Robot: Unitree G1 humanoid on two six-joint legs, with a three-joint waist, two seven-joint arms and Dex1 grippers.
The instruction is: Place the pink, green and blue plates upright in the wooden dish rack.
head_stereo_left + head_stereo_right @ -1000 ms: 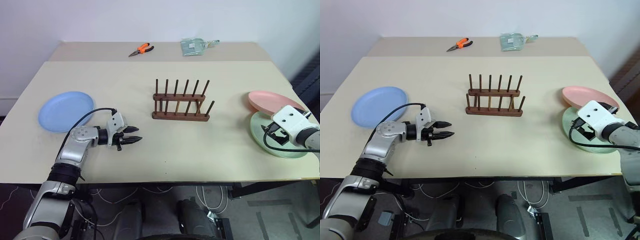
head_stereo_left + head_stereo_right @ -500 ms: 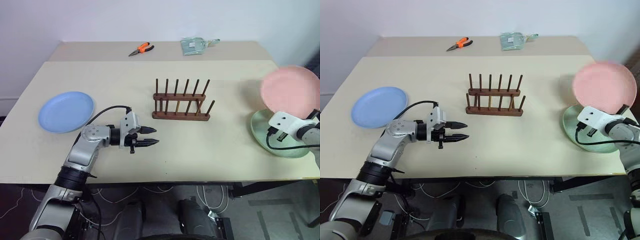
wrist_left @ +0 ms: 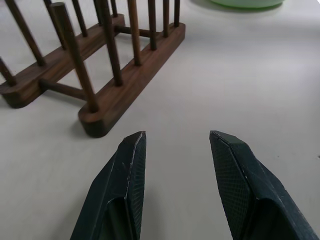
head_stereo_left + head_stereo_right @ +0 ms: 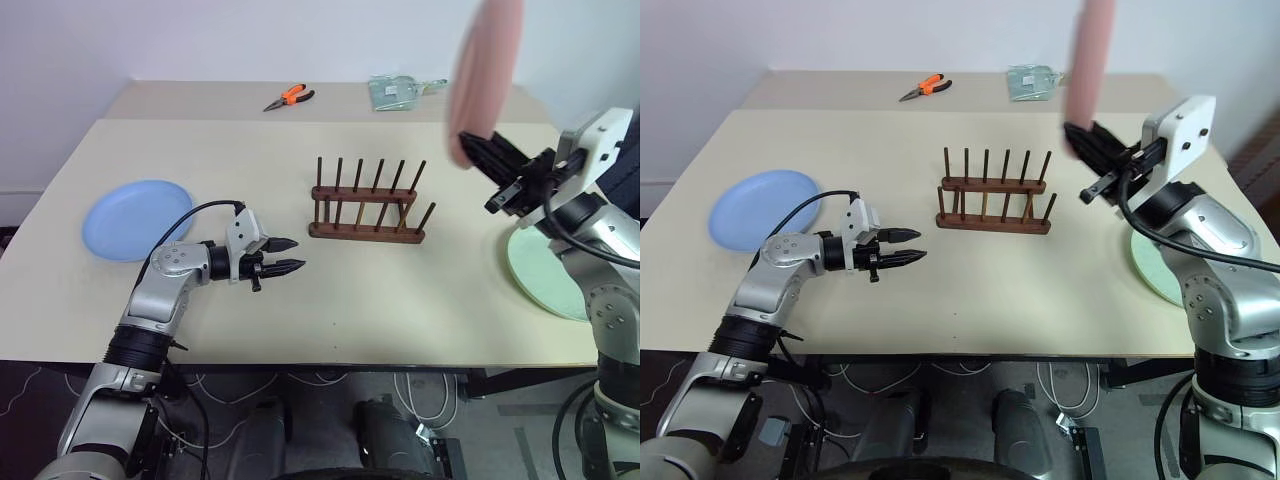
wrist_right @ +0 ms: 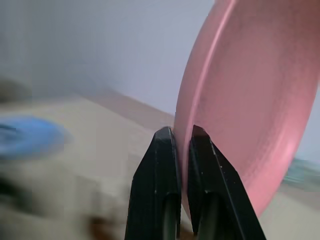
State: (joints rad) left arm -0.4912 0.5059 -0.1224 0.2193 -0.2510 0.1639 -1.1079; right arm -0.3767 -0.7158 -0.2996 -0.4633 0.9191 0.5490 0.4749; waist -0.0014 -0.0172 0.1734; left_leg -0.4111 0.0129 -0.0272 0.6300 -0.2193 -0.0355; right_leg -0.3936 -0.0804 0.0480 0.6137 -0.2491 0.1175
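I see the pink plate raised on edge in the air, high over the counter and to the right of the wooden dish rack. It reads as a thin salmon sliver in the head views, and the right wrist view shows its shallow matte bowl and rim. My right gripper has its jaws clamped on the lower rim of that plate, the two black fingers pinched together with the edge between them. That arm is lifted, the fingers pointing toward the robot's left and slightly upward.

The rack is dark brown, two base rails with two rows of thin upright pegs, and no plate stands in it. It sits near the middle of the counter.

The green plate lies flat near the counter's right edge, partly hidden behind my right arm. The blue plate lies flat well off to the left.

My left gripper hovers low over the counter between the blue plate and the rack, pointing roughly level toward the rack's near left end. Its jaws stand apart with nothing between them; the left wrist view shows bare counter in the gap.

Orange-handled pliers and a clear packet lie at the far side.
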